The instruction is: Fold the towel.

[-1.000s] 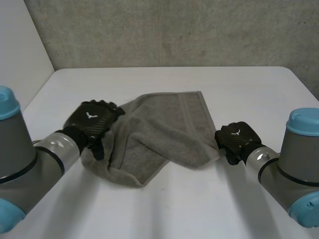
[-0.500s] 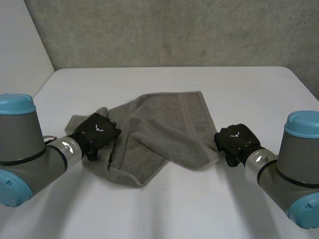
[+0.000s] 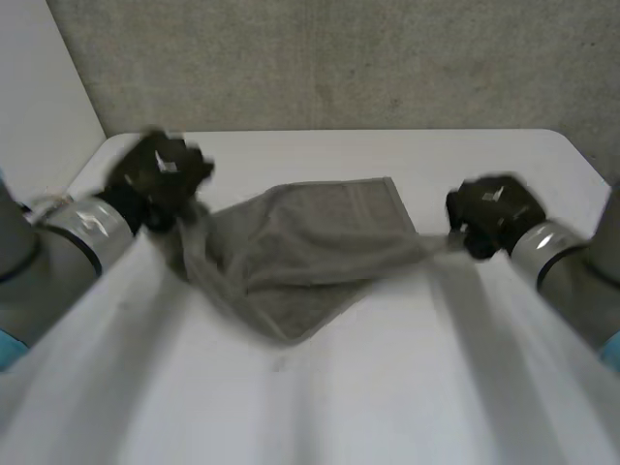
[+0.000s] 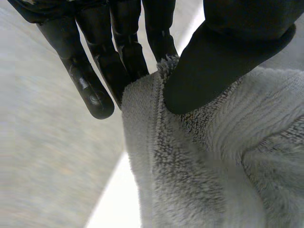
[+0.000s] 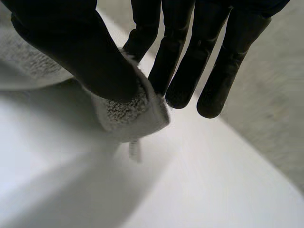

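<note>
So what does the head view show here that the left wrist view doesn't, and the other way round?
Head view: the whole grey towel stretched between the left hand at one end and the right hand at the other. Left wrist view: the grip itself, with the thumb pressing the towel's hemmed edge against the fingers. Both: the left hand holding the grey towel.
</note>
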Robot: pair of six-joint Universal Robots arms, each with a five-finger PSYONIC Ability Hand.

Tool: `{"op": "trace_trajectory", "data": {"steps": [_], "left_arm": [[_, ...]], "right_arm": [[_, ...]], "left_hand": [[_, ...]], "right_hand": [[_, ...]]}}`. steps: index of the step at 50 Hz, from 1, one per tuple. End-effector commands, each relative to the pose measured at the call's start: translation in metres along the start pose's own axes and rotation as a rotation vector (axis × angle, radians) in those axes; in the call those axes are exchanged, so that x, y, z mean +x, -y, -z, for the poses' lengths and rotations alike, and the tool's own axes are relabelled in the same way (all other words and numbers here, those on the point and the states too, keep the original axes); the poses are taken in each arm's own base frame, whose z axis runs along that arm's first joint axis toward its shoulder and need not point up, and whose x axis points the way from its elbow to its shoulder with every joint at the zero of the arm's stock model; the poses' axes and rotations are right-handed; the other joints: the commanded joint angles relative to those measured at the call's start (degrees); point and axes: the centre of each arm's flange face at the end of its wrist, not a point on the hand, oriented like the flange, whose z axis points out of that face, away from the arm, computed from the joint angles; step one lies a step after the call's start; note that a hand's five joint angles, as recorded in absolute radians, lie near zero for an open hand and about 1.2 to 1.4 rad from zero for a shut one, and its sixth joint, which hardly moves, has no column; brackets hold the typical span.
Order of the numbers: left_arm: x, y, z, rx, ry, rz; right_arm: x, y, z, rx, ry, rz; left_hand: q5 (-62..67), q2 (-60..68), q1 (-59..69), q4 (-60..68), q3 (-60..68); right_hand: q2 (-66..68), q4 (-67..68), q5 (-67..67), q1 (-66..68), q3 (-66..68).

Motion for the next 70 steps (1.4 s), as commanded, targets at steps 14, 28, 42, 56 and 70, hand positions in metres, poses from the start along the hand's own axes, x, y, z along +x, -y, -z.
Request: {"op": "trace_trajectory", "data": {"steps": [14,28,42,56,70], "left_arm": [[-0.103,0.103,0.072,0.228,0.416,0.394],[-0.050,-0.003,0.019,-0.174,0.254,0.570],[-0.112,0.024,-0.059,0.114,0.351,0.773],[-0.084,0.012,-0.037,0.137,0.315,0.902],[0.037,-0.106,0.011,-0.295,0.167,0.592]], "right_arm": [[0.101,0.163,0.099,0.270,-0.262,0.053],[0.083,0.077,0.023,-0.102,-0.094,0.140],[0.127,0.128,-0.036,0.386,-0.481,0.053],[0.095,0.096,-0.005,0.304,-0.323,0.015],[0.028,-0.064,0.004,-0.277,-0.049,0.125]], "left_hand": [[12.1,10.4,13.7,10.3,10.6],[12.1,10.4,13.7,10.3,10.6],[12.1,10.4,13.7,10.3,10.6],[12.1,10.4,13.7,10.3,10.6],[12.1,10.4,13.7,10.3,10.6]], "right_hand": [[10.4,10.2,10.5,0.2,10.4],[10.4,10.2,10.5,0.2,10.4],[10.4,10.2,10.5,0.2,10.4],[10.4,10.2,10.5,0.2,10.4],[10.4,10.2,10.5,0.2,10.4]]}}
